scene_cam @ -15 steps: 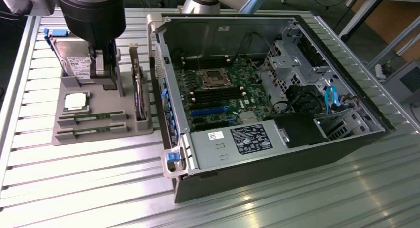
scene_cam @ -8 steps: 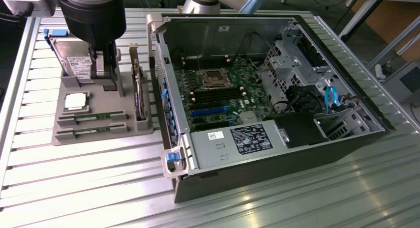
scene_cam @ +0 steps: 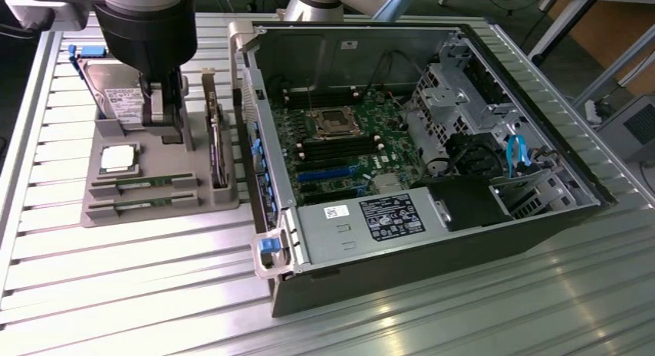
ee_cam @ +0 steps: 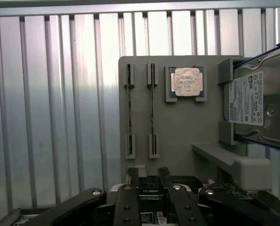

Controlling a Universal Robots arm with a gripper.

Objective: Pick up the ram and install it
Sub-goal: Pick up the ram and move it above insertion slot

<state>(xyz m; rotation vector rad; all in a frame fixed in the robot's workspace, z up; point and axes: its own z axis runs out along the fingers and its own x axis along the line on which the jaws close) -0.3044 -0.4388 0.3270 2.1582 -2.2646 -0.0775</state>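
**Finding 1, end effector.** The black two-finger gripper [scene_cam: 164,127] has its jaws partly open and holds nothing. It hangs over the far part of the grey moulded parts tray [scene_cam: 174,163]. On one side of it is the silver hard drive with a white label [scene_cam: 115,95]. On the other is the wide green expansion card [scene_cam: 215,141], standing on edge.

**Finding 2, task item.** The ram, a long, narrow green memory stick [scene_cam: 143,183], sits on edge in slotted end holders, next to the square silver processor chip [scene_cam: 120,158]. An identical second stick [scene_cam: 141,206] lies parallel just beyond it. Both are seated and untouched, apart from the gripper. In the wrist view the ram [ee_cam: 152,106] runs in line with the gap between the fingers [ee_cam: 164,181].

**Finding 3, step in hand.** This is judged to be the approach to the pick.

**Recommendations.**
- Centre the gripper over one stick only, midway between its end holders.
- Set one finger on each flat face of the stick.
- Keep clear of the neighbouring stick and the processor.
- Descend vertically.
- Close on the board's upper edge, not on the holders.

**Finding 4, destination.** The open black computer case [scene_cam: 573,210] lies to the exterior view's right with the green motherboard [scene_cam: 348,149] exposed.
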